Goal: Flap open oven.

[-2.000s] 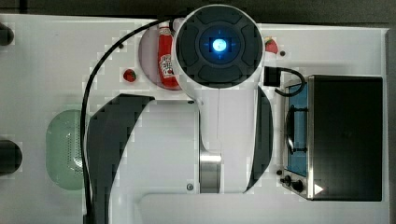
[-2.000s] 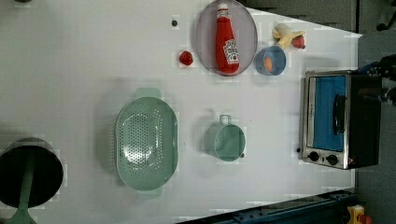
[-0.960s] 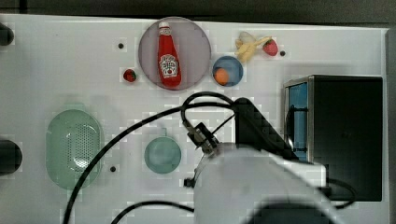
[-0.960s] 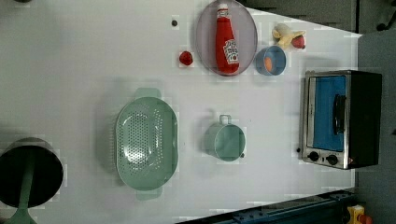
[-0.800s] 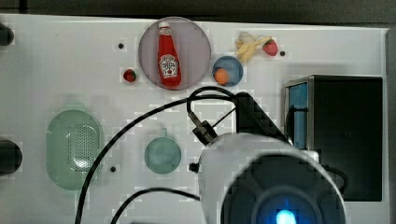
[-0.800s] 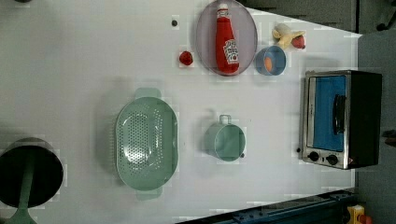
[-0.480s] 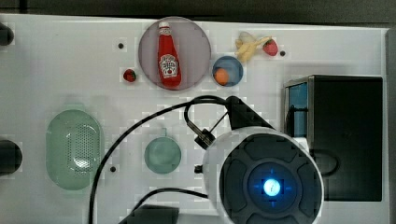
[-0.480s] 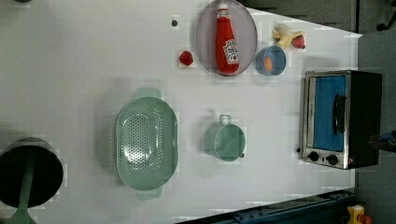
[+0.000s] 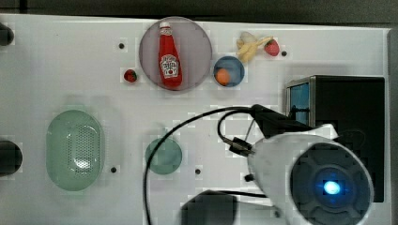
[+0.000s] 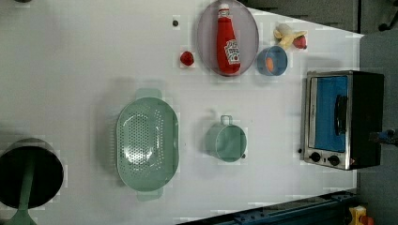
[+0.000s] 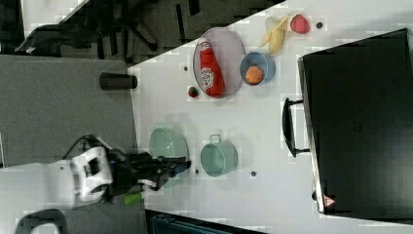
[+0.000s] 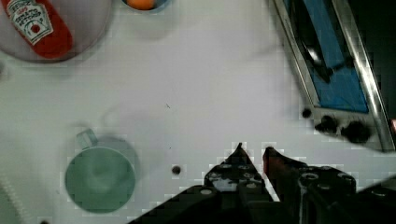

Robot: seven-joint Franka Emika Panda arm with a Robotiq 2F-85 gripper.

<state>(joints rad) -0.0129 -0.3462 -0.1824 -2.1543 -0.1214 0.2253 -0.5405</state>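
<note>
The oven [image 10: 341, 119] sits at the left view's right on the worktop [image 10: 94, 56], door shut; the claw [image 12: 252, 150], nearly closed and holding nothing, hovers near its knobs, presumably lining up for the handle [image 10: 340, 114]

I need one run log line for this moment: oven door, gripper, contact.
oven: door shut | gripper: jaws nearly together, nothing held, above bare table | contact with oven handle: none

brushed-metal oven [image 10: 345, 119] frame, glossy glass door [image 10: 331, 114]
</note>
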